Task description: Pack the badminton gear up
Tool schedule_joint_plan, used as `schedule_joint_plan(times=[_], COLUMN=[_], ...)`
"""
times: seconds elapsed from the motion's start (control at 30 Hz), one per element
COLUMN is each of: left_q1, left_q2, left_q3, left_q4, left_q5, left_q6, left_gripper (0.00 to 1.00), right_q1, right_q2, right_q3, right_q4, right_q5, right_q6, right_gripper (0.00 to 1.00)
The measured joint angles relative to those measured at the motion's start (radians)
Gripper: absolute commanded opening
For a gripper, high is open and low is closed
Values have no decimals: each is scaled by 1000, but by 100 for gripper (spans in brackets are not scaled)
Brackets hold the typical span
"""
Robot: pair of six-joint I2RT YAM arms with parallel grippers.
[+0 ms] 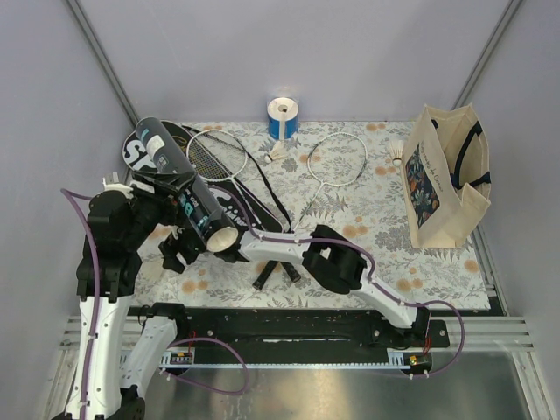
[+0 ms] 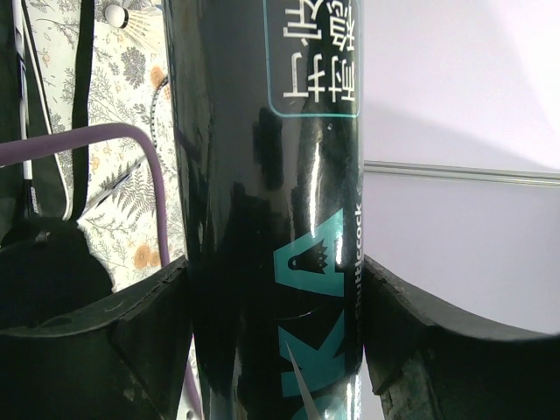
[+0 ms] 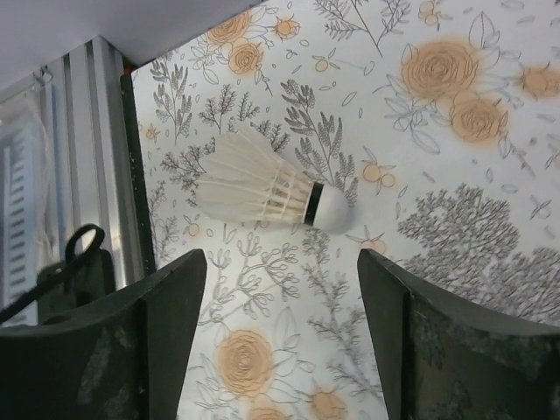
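Ahead of the spread right claw [image 3: 280,262], shuttlecock [image 3: 271,192] lies crosswise on worktop [image 3: 490,289]; left claw [image 2: 276,280] clamps black tube [image 2: 262,175].

Left back blocked: black tube [image 1: 179,179], clamped slantwise in left gripper [image 2: 276,297], overhangs racket cover [image 1: 234,199]. Right arm [image 1: 350,267] crosses front centre. Left racket [image 1: 219,153], right racket [image 1: 337,159] occupy middle; roll [image 1: 283,118] at back edge; tote bag [image 1: 442,179] walls right side. Bare cloth [image 1: 385,236] between right racket and bag: passable. Right gripper [image 3: 280,262] jaws apart above cloth; shuttlecock [image 3: 271,192] just ahead, rail [image 3: 87,157] close beside.
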Motion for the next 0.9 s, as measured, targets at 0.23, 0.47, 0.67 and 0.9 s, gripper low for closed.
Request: schedule_joint_plan(times=[0.23, 0.47, 0.67, 0.9], left_q1=[0, 0, 0, 0], left_q2=[13, 39, 55, 60], left_q3=[-19, -19, -19, -19], left_q4=[24, 44, 46, 50], left_q5=[0, 0, 1, -16], left_q6=[-7, -7, -6, -5], left_gripper=[15, 15, 15, 15], right_q1=[-82, -129, -140, -131], right_q2=[64, 170, 293, 286], right_q3=[96, 255, 441, 381], right_q4=[13, -2, 53, 51], right_q5=[-235, -380, -412, -276], right_q6=[-204, -334, -182, 143], right_gripper=[81, 78, 78, 82])
